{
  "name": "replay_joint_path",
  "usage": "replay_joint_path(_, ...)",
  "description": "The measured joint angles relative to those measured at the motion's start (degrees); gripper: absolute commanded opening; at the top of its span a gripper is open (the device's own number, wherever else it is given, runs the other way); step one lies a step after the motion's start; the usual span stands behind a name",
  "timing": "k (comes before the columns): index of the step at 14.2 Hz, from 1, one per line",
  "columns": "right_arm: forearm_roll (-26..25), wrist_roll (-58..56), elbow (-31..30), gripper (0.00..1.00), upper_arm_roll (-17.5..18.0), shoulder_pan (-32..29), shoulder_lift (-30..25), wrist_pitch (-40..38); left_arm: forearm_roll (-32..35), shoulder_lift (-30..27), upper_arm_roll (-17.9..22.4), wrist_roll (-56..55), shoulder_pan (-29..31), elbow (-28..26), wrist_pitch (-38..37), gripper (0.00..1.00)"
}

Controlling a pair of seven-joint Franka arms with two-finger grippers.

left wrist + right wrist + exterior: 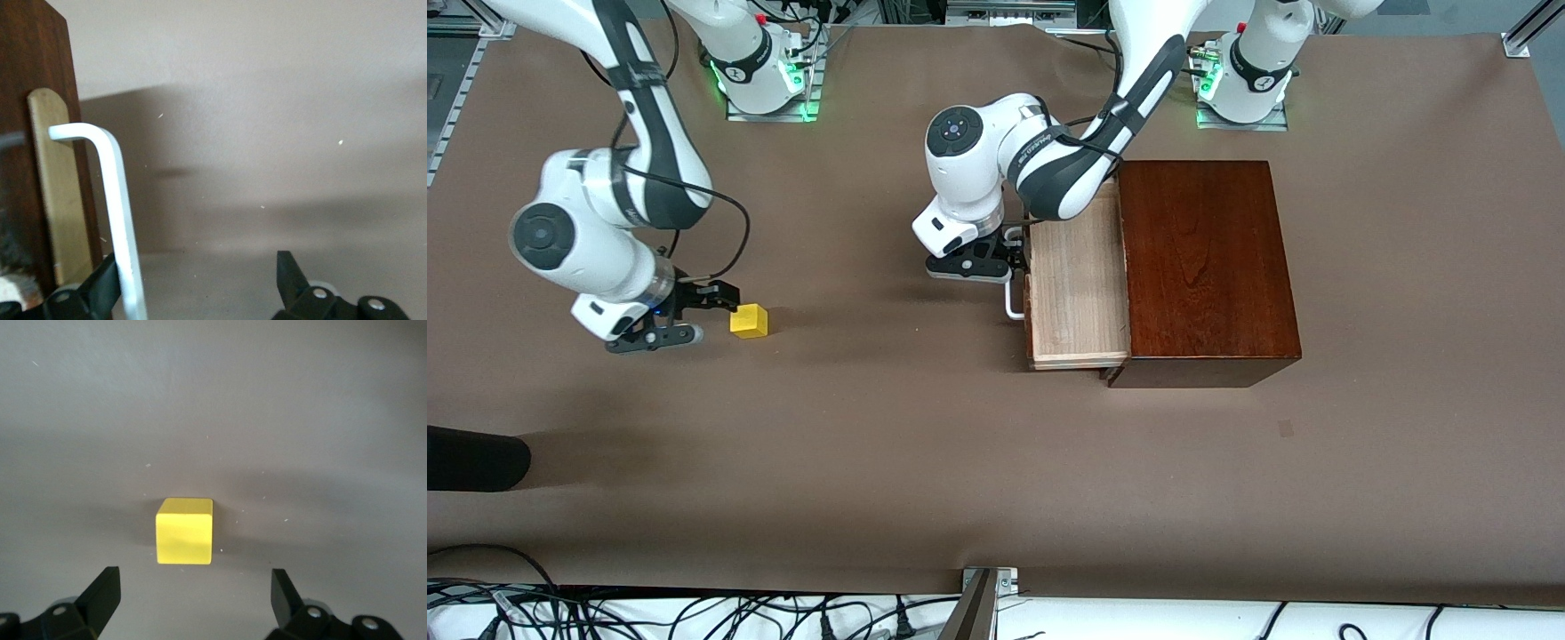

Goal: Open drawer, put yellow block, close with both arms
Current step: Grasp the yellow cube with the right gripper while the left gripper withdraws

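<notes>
The drawer (1076, 284) stands pulled out of the dark reddish-brown box (1205, 267), and its pale-wood tray is bare. Its white handle (1014, 302) faces the right arm's end of the table. My left gripper (1016, 256) is at that handle and open. In the left wrist view the handle bar (120, 220) lies against one finger, with a wide gap to the other finger of the left gripper (198, 280). The yellow block (749, 321) sits on the table. My right gripper (713, 316) is raised beside it, open. The block (185, 531) lies just ahead of the right gripper's (193, 597) fingertips, not between them.
A black rounded object (471, 458) pokes in at the right arm's end of the table, nearer the front camera than the block. Cables (694, 613) and a metal bracket (983, 596) run along the table's near edge. Brown table surface (889, 400) lies between block and drawer.
</notes>
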Motion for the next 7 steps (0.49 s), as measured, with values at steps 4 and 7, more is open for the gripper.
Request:
replay_joint_path(4, 0.15, 0.04, -1.59, 1.0, 0.08, 0.0, 2.54, 4.04, -0.11, -4.21, 0.15, 0.0, 1.03, 2.71, -5.34, 1.0)
replay_joint_path(7, 0.37, 0.06, -1.6, 1.0, 0.83, 0.02, 4.77, 6.77, -1.18, -11.46, 0.33, 0.05, 4.77, 3.31, -15.94, 1.0)
